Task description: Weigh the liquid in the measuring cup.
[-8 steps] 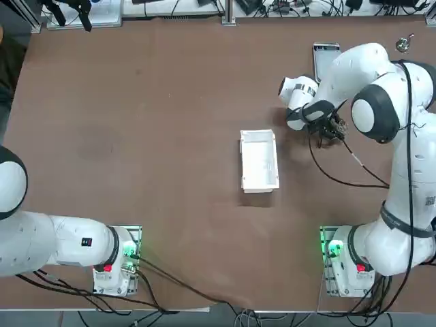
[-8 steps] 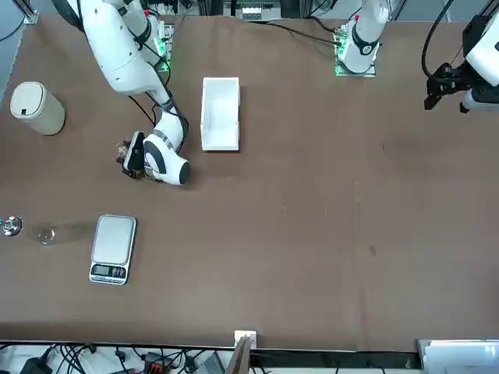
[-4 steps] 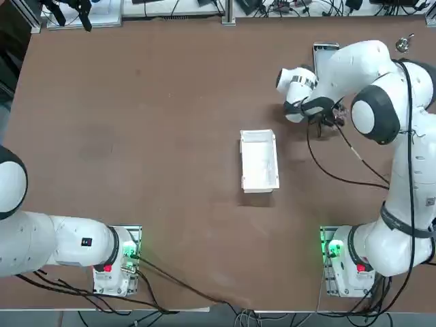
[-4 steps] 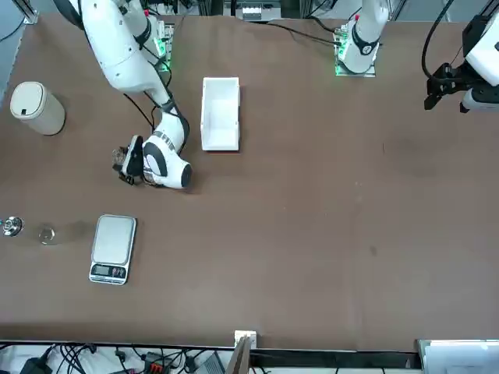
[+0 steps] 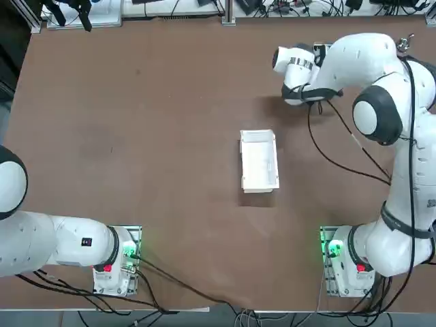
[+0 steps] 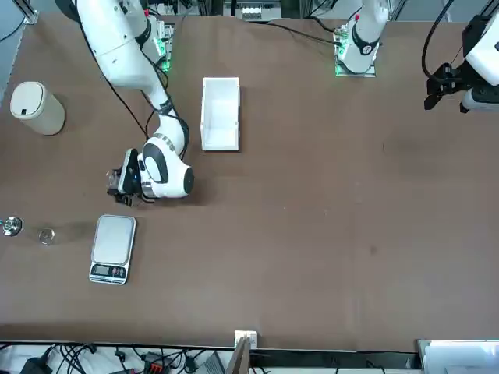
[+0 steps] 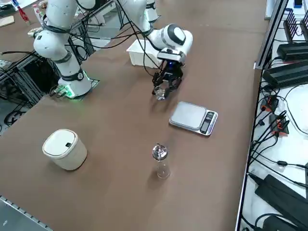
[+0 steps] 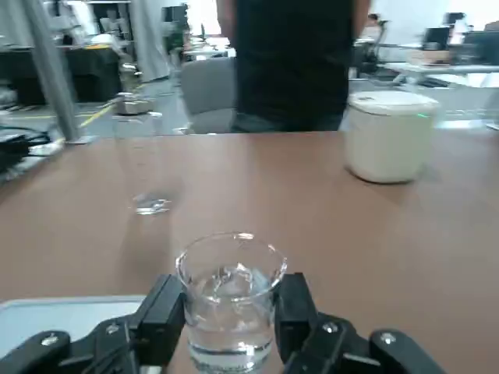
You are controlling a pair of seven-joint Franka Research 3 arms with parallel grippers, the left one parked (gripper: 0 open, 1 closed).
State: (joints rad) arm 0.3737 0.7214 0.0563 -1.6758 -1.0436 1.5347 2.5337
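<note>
Clear measuring cup [image 8: 230, 300] in one hand [image 8: 226, 319]

No text, label, brand or number can be read on anything in view.

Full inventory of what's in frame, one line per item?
table: 1, brown, under everything
tray: 1, white, mid-table
scale: 1, grey, beside the right hand
canister: 1, white, lidded, on the table apart from the scale
small clear glass bottle: 1, on the table near the scale
metal cap: 1, silver, on top of that bottle
measuring cup: 1, clear, liquid inside, held
person: 1, dark top, beyond the table
right hand: 1, black, shut on the measuring cup
</note>
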